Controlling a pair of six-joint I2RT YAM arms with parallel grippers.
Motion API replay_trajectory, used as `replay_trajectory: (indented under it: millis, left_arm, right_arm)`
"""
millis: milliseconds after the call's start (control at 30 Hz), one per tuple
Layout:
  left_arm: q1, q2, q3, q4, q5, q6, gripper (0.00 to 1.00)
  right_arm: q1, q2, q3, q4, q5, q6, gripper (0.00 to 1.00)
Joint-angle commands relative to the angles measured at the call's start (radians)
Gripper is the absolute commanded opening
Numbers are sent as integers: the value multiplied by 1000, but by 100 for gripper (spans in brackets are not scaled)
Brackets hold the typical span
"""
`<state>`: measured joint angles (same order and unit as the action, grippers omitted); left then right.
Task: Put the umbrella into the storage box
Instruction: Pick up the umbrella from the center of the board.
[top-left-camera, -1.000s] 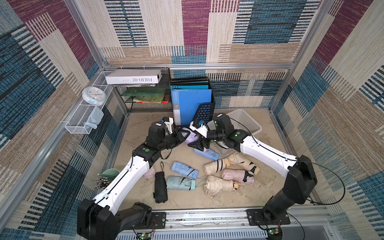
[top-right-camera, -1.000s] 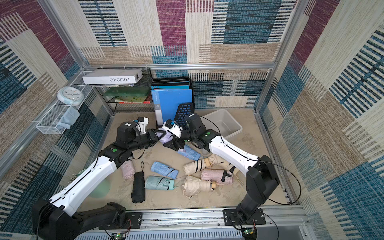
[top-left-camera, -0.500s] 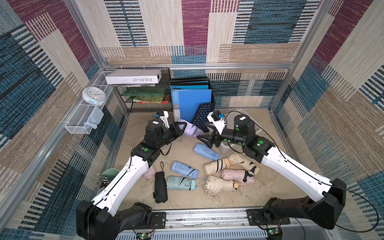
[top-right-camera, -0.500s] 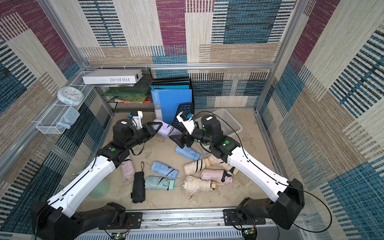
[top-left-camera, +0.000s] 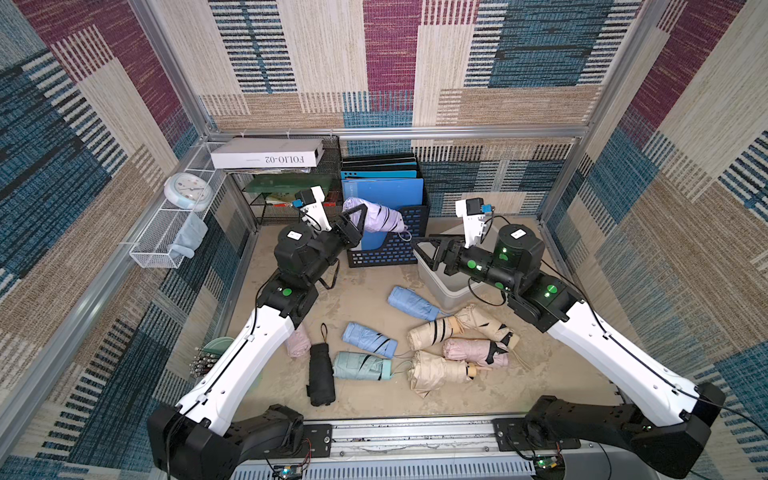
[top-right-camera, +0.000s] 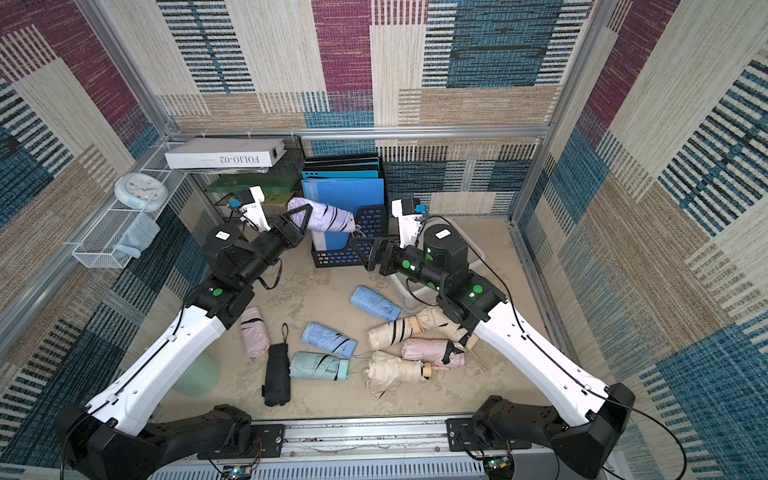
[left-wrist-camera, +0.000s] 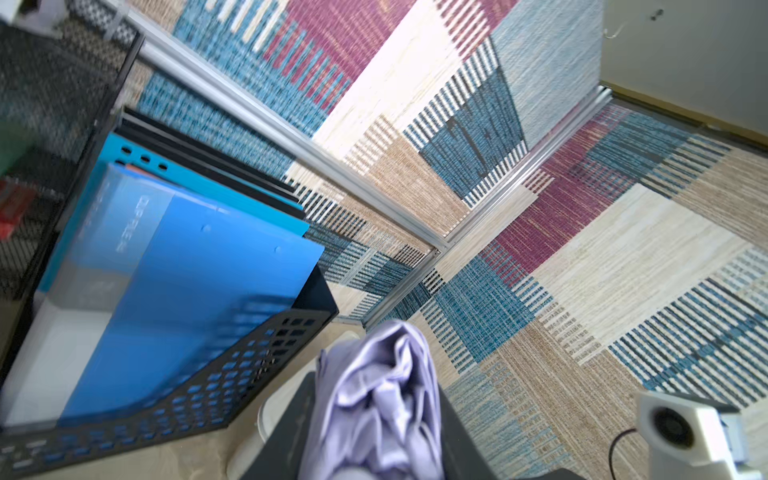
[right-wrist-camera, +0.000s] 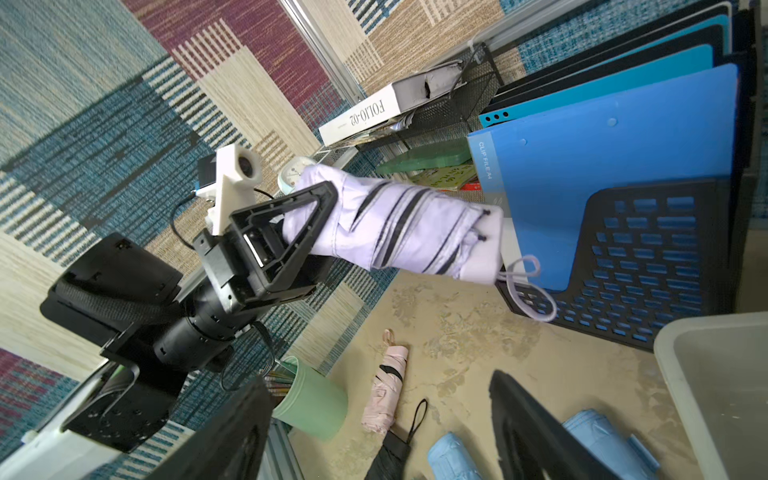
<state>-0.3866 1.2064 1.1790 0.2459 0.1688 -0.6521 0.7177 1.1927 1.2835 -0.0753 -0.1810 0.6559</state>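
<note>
Two arms rise from the front rail (top-left-camera: 415, 432). On the left, the arm stretches up and back, its left gripper (top-left-camera: 359, 214) clamped on one end of the lilac umbrella (top-left-camera: 380, 216), which is held in the air before the black file holder (top-left-camera: 390, 249). The right wrist view shows the cord loop (right-wrist-camera: 528, 286) dangling from the umbrella's free end; the left wrist view shows only bunched fabric. The right gripper (top-left-camera: 422, 248) hangs empty, jaws apart, in the air to the left of the storage box (top-left-camera: 444, 291). A second ago both grippers met at the umbrella; the right has since drawn away.
</note>
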Motion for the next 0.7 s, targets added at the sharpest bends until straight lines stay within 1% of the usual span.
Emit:
replay_trajectory:
  millis: [0,100,233,333,400,467,567,667]
  left_arm:
    - [-12,-3,20,138,-3,229,0]
    - [-30,2,25,177,26,401,0]
    - [-50,23,2,276,93,628,0]
    - [-61,37,-13,344,140,745,0]
    - [-69,49,-7,349,198,827,0]
    - [-86,59,4,338,226,905,0]
    - [-108,69,8,349,243,998,0]
    - [-132,71,7,346,292,1108,0]
  right_arm:
    - [0,-16,2,75,32,138,86]
    - [0,-32,-10,135,31,267,86]
    - [1,-51,-52,244,59,489,85]
    - [0,-62,-68,314,94,609,86]
    - [0,-62,-77,367,106,679,86]
    - [1,-53,-85,417,111,743,86]
    - [1,-14,-93,464,85,854,88]
    - [1,31,-131,569,39,980,88]
